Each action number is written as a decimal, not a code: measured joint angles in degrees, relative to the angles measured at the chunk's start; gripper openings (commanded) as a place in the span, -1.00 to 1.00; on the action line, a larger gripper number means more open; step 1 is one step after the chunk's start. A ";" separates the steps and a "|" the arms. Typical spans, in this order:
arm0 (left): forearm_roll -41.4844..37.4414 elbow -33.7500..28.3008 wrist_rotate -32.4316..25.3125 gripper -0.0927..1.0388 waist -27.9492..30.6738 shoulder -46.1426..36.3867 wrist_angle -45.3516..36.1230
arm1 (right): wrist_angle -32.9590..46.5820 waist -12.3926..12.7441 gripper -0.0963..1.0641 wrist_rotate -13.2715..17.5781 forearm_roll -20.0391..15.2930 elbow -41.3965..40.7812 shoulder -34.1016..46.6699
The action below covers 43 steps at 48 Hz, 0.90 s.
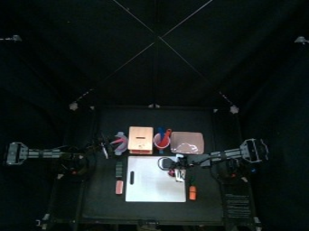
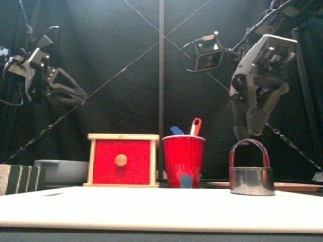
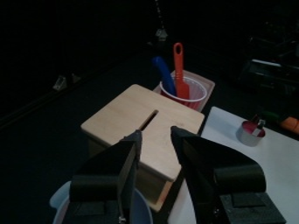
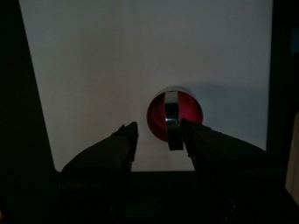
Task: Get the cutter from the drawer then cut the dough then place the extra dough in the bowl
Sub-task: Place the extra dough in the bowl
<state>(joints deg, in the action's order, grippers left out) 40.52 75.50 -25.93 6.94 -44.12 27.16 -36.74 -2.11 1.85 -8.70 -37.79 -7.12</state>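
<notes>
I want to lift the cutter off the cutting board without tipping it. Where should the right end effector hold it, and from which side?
Probably the top of the wire handle, coming straight down. The cutter stands upright on the cutting board, its handle arching over the ring, and the open right end effector hangs above it.

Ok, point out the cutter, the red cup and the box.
cutter (image 2: 252, 181), front view, on its metal band.
red cup (image 2: 183, 157), front view, on its front wall.
box (image 2: 123, 161), front view, on the drawer knob.
</notes>
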 measured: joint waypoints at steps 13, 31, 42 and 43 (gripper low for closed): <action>-0.09 -0.62 0.18 0.47 -1.93 1.58 0.97 | -0.53 0.09 0.56 0.00 0.09 0.26 0.00; -2.81 -7.12 0.62 0.46 -10.11 13.62 5.27 | 5.54 3.78 0.56 -0.09 5.71 1.49 -0.09; -3.60 -9.67 0.62 0.46 -11.78 20.65 9.05 | 15.47 4.75 0.56 -0.18 6.24 1.41 -1.23; -3.69 -9.93 0.62 0.45 -11.95 21.09 9.23 | 16.17 4.83 0.56 -0.18 6.33 1.41 -1.41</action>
<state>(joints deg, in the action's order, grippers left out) 36.83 65.57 -25.31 -5.01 -23.03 36.39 -20.57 2.72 1.67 -2.37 -36.39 -8.53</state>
